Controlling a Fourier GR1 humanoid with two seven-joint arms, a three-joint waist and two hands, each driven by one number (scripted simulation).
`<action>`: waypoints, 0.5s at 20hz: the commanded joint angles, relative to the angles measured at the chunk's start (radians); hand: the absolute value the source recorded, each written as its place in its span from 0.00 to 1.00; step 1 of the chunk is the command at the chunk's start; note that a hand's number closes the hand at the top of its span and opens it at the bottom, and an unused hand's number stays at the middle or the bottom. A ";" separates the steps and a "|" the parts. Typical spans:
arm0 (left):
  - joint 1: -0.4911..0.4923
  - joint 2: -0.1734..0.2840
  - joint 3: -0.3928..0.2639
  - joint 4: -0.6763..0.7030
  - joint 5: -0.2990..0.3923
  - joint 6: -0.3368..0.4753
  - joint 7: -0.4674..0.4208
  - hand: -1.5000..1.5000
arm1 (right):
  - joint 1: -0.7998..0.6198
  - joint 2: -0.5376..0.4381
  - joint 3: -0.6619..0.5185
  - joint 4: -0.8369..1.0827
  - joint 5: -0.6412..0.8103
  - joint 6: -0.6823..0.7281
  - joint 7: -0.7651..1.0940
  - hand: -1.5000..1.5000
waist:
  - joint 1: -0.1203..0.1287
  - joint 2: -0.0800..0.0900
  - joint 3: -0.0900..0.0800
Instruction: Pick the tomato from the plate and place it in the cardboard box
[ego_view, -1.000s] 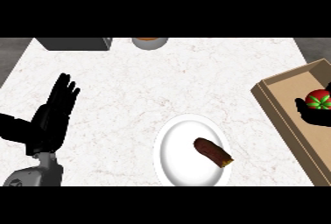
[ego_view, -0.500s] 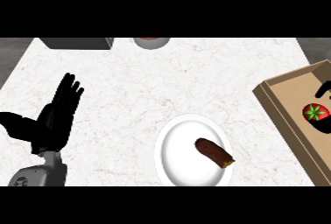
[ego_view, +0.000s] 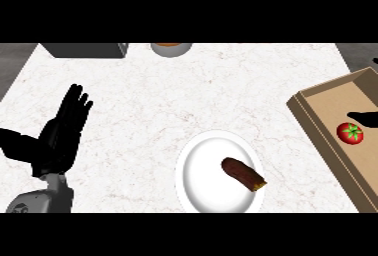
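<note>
The tomato (ego_view: 351, 132) lies on the floor of the cardboard box (ego_view: 317, 122), red with its green stalk turned up, clear of the plate (ego_view: 203, 175). Just above it and a little to the right, a dark sliver of the right hand (ego_view: 365, 116) shows at the view's right edge, its tip near the tomato but apart from it; whether its fingers are spread or curled cannot be told from so small a part. The left hand (ego_view: 59, 135) rests at the view's left side, fingers straight and fanned, pointing up the counter (ego_view: 184, 95) and holding nothing. Well to the right of those fingers and lower down, the white plate carries a brown oblong food item (ego_view: 242, 173).
</note>
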 joint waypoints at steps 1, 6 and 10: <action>-0.008 0.012 0.019 0.004 0.011 0.003 0.026 0.50 | -0.055 0.039 -0.085 -0.046 -0.169 -0.004 -0.059 0.00 | -0.009 -0.004 -0.001; 0.017 0.004 0.013 0.010 0.013 -0.011 -0.009 0.50 | -0.119 0.037 -0.224 0.010 -0.405 0.148 0.007 0.00 | -0.008 -0.004 -0.002; -0.004 0.015 0.023 -0.017 0.010 0.003 0.014 0.50 | -0.091 0.048 -0.336 0.037 -0.577 0.198 -0.020 0.00 | -0.010 -0.003 -0.001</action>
